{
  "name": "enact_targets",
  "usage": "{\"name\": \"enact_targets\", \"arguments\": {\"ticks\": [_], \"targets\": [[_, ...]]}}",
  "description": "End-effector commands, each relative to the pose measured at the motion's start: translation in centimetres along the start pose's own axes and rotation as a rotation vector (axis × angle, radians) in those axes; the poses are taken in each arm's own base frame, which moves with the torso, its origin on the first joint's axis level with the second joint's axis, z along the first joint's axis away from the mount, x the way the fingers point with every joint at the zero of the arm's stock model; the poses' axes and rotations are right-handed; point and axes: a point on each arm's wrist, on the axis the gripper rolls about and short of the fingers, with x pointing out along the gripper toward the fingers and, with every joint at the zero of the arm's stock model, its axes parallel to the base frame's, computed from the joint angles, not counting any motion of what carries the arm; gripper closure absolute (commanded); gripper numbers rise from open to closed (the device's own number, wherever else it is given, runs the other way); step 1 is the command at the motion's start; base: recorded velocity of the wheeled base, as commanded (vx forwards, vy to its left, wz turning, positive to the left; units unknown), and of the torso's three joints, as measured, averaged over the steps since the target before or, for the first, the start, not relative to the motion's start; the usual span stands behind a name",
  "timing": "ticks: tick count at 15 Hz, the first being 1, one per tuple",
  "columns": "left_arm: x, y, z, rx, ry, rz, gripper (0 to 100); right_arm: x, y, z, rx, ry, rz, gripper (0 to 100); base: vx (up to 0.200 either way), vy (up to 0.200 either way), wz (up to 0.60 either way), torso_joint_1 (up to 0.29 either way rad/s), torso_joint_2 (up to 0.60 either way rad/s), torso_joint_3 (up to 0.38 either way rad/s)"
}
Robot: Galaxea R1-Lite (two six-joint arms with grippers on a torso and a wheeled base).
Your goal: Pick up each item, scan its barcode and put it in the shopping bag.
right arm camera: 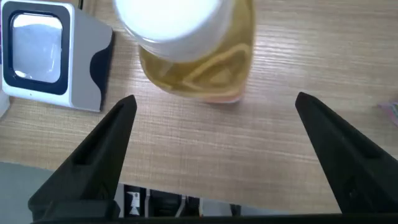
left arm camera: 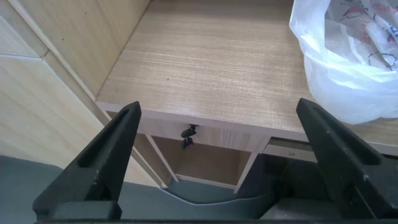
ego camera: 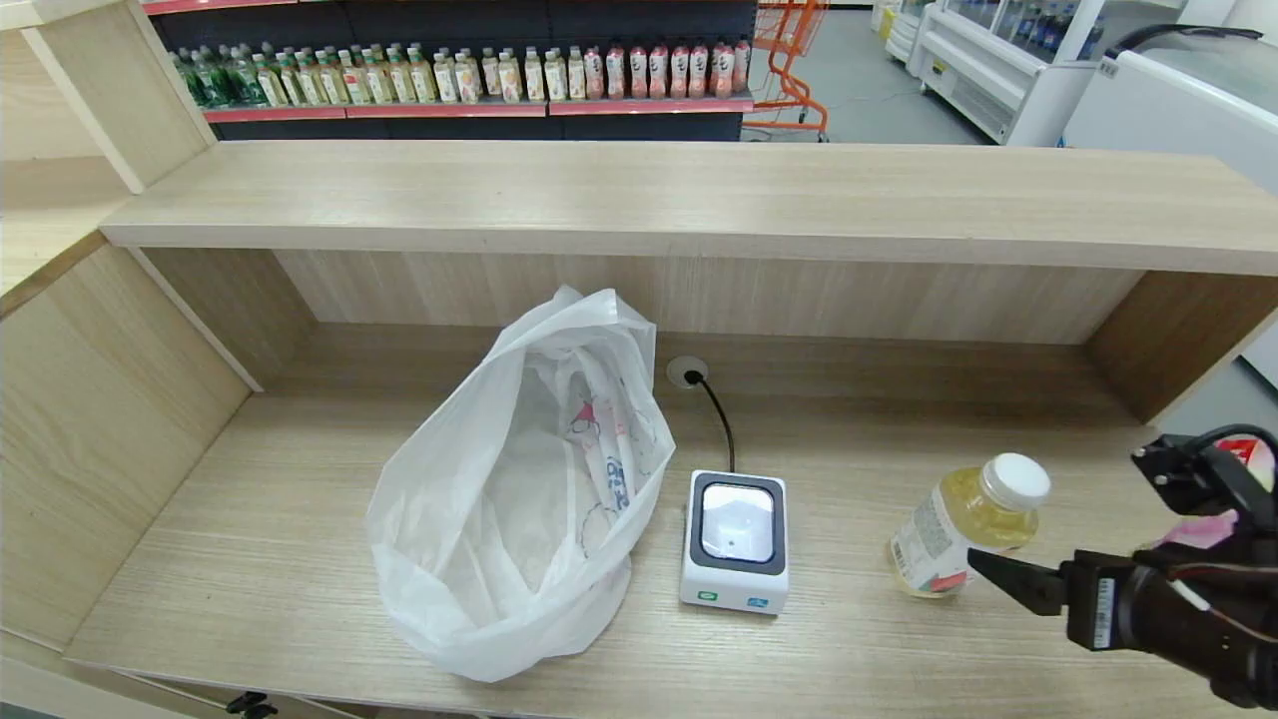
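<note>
A bottle [ego camera: 963,529] of yellow drink with a white cap stands on the wooden counter, right of the scanner [ego camera: 736,539]. My right gripper [ego camera: 1083,524] is open just to the bottle's right, at about its height, with nothing between its fingers. In the right wrist view the bottle [right arm camera: 193,43] stands just beyond the open right gripper [right arm camera: 214,155], with the scanner [right arm camera: 50,53] beside it. The white shopping bag [ego camera: 519,479] slumps open left of the scanner, with print on its plastic. My left gripper [left arm camera: 217,162] hangs open in front of the counter's front edge, the bag [left arm camera: 348,68] off to one side.
A pink and red packet [ego camera: 1243,454] lies behind the right gripper at the counter's right end. A black cable [ego camera: 719,414] runs from the scanner to a hole at the back. A raised shelf [ego camera: 699,200] overhangs the rear. A drawer lock with a key [left arm camera: 188,134] sits under the counter edge.
</note>
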Motion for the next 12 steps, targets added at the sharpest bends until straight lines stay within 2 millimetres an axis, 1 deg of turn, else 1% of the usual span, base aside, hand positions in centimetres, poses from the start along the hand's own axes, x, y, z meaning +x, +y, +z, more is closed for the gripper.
{"name": "enact_targets", "arguments": {"ticks": [1, 4, 6, 9, 12], "targets": [[0.0, 0.0, 0.0, 0.000, 0.000, 0.000, 0, 3.5, 1.5, -1.7, -0.053, 0.114, 0.014, 0, 0.000, 0.000, 0.00, 0.000, 0.00, 0.000], [0.0, 0.0, 0.0, 0.000, 0.000, 0.000, 0, 4.8, 2.5, -2.4, -0.089, 0.119, -0.016, 0, 0.000, 0.000, 0.00, 0.000, 0.00, 0.000], [0.0, 0.0, 0.0, 0.000, 0.000, 0.001, 0, 5.7, 3.0, -2.5, -0.095, 0.096, -0.005, 0, 0.000, 0.000, 0.00, 0.000, 0.00, 0.000], [0.0, 0.0, 0.0, 0.000, 0.000, 0.000, 0, 6.8, 3.4, -2.3, -0.096, 0.044, 0.007, 0, 0.000, 0.000, 0.00, 0.000, 0.00, 0.000], [0.0, 0.0, 0.0, 0.000, 0.000, 0.000, 0, 7.5, 3.6, -2.1, -0.086, 0.002, 0.015, 0, 0.000, 0.000, 0.00, 0.000, 0.00, 0.000]]}}
